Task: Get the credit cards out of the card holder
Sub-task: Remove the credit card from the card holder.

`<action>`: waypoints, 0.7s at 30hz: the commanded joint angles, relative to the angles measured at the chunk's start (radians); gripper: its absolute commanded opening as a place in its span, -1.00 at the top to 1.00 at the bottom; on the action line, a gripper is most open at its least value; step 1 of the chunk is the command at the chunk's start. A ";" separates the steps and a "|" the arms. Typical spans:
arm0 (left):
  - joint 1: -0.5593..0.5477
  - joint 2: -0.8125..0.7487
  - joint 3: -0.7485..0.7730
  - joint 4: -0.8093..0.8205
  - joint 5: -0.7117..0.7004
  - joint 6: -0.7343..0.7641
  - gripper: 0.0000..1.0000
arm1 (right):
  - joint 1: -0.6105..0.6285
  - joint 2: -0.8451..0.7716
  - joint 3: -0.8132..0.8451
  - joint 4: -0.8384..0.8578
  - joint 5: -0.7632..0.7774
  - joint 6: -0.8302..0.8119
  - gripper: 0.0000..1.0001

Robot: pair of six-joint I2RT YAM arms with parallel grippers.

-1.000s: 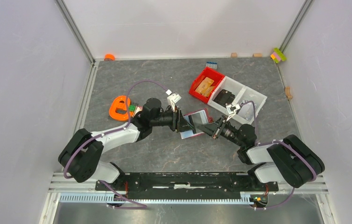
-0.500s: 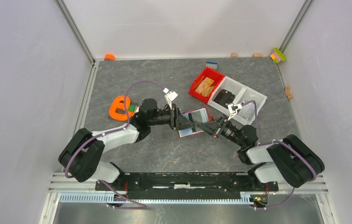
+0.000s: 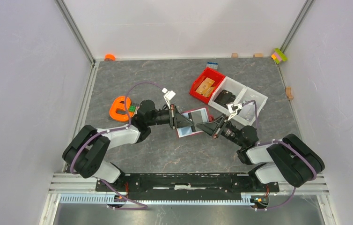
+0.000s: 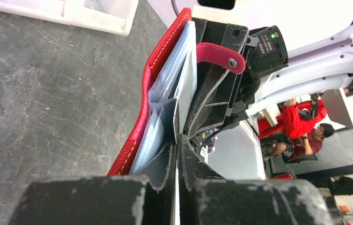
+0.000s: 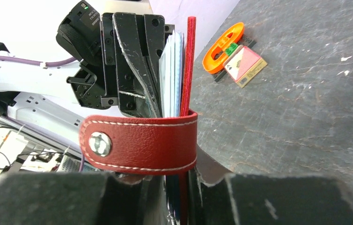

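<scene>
Holder [image 4: 147, 93], one, dark red, open like a book, held up between two grippers over the middle of the table [image 3: 165, 150]. We cannot tell if its lower edge touches the table.

Cards [image 4: 174, 70]: a stack of pale blue and grey ones in the pockets. The layers overlap, so we can't count them. None is fully out.

Left gripper [image 4: 178, 143]: fingers pressed together on the cards' near edge, with what looks like one pale card between the tips.

Right gripper [image 5: 177, 180]: closed on the holder's other cover, red edge between its fingers. One red strap [image 5: 139, 139] with one metal snap [image 5: 100, 144] hangs across in front of that gripper, undone.

The two grippers face each other just apart, with the holder between them.

Other things we see:
- One red bin [image 3: 198, 80] on the far side, right of centre, with several tan wooden pieces [image 3: 205, 86] inside.
- One white divided tray [image 3: 254, 96] touching the bin's right side, with one black item [image 3: 224, 97] in its left compartment.
- One orange plastic piece [image 3: 118, 108] left of the left arm, with one pink-backed box [image 5: 245, 65] just beside it.
- Two tan blocks [image 3: 234, 55] at the far wall and a third one [image 3: 288, 93] at the right wall.
- One multicolour block stack [image 3: 279, 55] in the far right corner.
- One orange cap [image 3: 110, 57] in the far left corner.
</scene>
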 commanded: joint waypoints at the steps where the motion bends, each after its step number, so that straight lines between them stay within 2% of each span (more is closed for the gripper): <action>1: -0.007 -0.031 0.005 0.017 -0.004 0.020 0.96 | 0.044 -0.025 0.035 0.066 -0.073 -0.032 0.43; 5: 0.032 -0.035 -0.006 -0.025 -0.016 0.015 0.96 | 0.035 -0.088 0.023 -0.041 -0.026 -0.086 0.22; 9: 0.070 0.008 0.009 -0.110 -0.029 0.009 0.96 | -0.004 -0.144 -0.003 -0.170 0.053 -0.121 0.16; 12: 0.088 0.066 0.031 -0.171 -0.034 0.002 0.96 | -0.024 -0.147 0.041 -0.487 0.160 -0.195 0.24; 14: 0.091 0.111 0.063 -0.250 -0.047 0.023 0.96 | -0.024 -0.100 0.091 -0.627 0.207 -0.237 0.32; 19: 0.104 0.209 0.106 -0.344 -0.068 0.058 0.96 | -0.025 0.070 0.119 -0.577 0.188 -0.222 0.27; 21: 0.113 0.227 0.117 -0.374 -0.075 0.071 0.96 | -0.026 0.103 0.146 -0.605 0.198 -0.241 0.32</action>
